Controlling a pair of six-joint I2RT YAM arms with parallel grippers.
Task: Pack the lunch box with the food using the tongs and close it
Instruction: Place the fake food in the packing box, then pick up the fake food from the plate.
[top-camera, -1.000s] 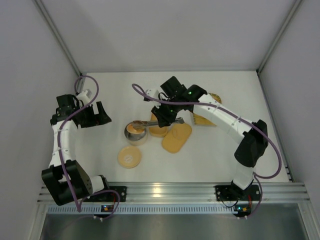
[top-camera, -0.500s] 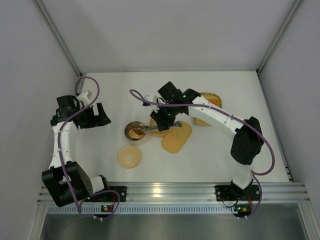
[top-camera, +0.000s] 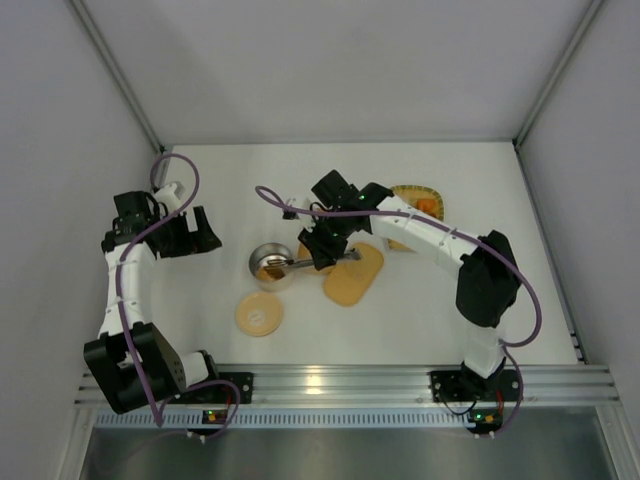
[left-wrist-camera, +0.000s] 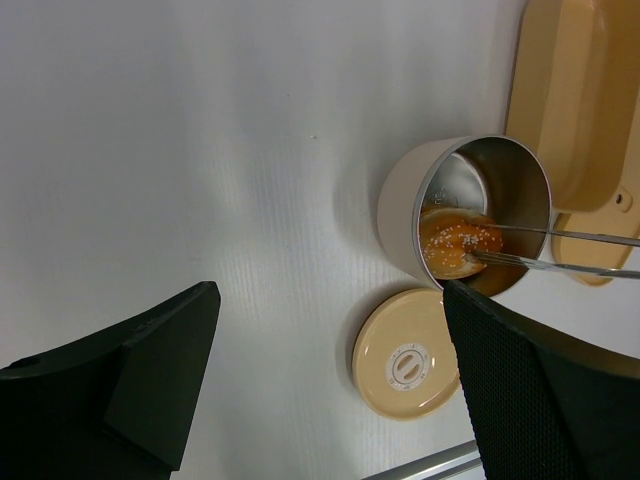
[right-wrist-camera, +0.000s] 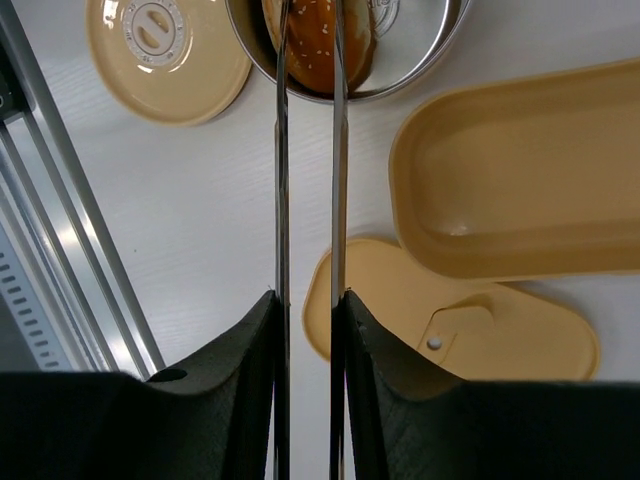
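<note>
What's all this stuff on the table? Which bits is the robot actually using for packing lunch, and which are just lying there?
Part of the job:
tongs, gripped by the right gripper; seeded food piece in the steel tin; round lid; oblong lunch box; its flat lid; yellow woven tray.

Just lying about:
left gripper, open, holding nothing.

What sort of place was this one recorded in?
Probably a lab robot cell, not a kitchen: a white table boxed in by plain grey panels, with the left arm and right arm bolted to an aluminium rail at its near edge.
</note>
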